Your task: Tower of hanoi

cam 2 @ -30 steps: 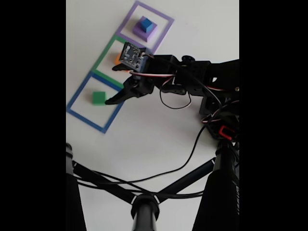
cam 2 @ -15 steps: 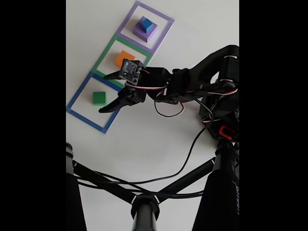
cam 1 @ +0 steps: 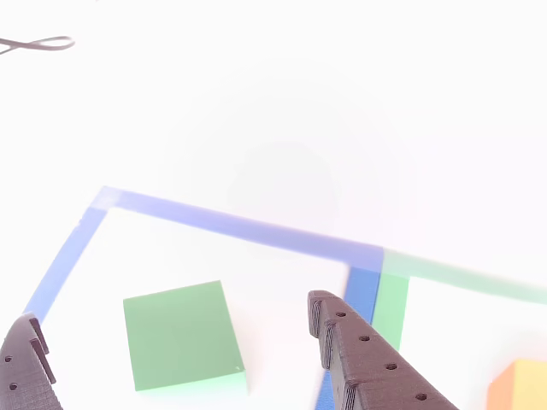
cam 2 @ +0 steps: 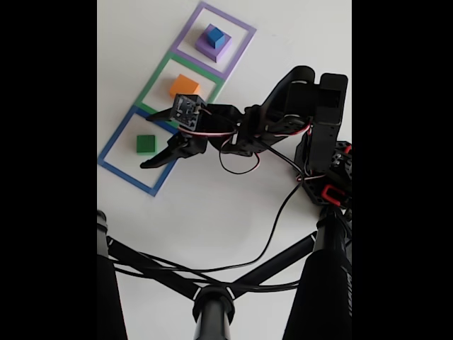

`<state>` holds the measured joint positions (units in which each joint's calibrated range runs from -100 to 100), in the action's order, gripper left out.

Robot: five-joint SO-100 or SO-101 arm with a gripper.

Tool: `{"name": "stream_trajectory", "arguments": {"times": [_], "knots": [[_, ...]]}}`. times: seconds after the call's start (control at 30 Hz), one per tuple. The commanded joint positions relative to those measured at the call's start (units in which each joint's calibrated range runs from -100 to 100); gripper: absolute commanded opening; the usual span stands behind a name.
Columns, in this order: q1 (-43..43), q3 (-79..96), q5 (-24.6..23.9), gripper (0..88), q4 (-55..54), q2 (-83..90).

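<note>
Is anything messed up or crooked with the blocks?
Nothing looks broken or spilled. The green cube sits flat inside the blue square outline, the orange cube inside the green outline, and the small blue cube rests on the purple slab. The hand is open beside the green cube, not touching it.

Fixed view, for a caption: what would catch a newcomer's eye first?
The black gripper, jaws open, reaches toward the green cube inside the blue square outline. Beyond it, the orange cube sits in the green outline, and the blue cube tops the purple slab.
</note>
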<state>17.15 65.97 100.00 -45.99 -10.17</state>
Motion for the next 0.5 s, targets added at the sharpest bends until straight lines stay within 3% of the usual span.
{"name": "stream_trajectory", "arguments": {"times": [0.0, 0.47], "knots": [[0.97, -2.79, 0.00, 35.1, -1.71, -0.44], [1.35, -3.79, 0.00, 34.3, -4.70, -6.50]]}}
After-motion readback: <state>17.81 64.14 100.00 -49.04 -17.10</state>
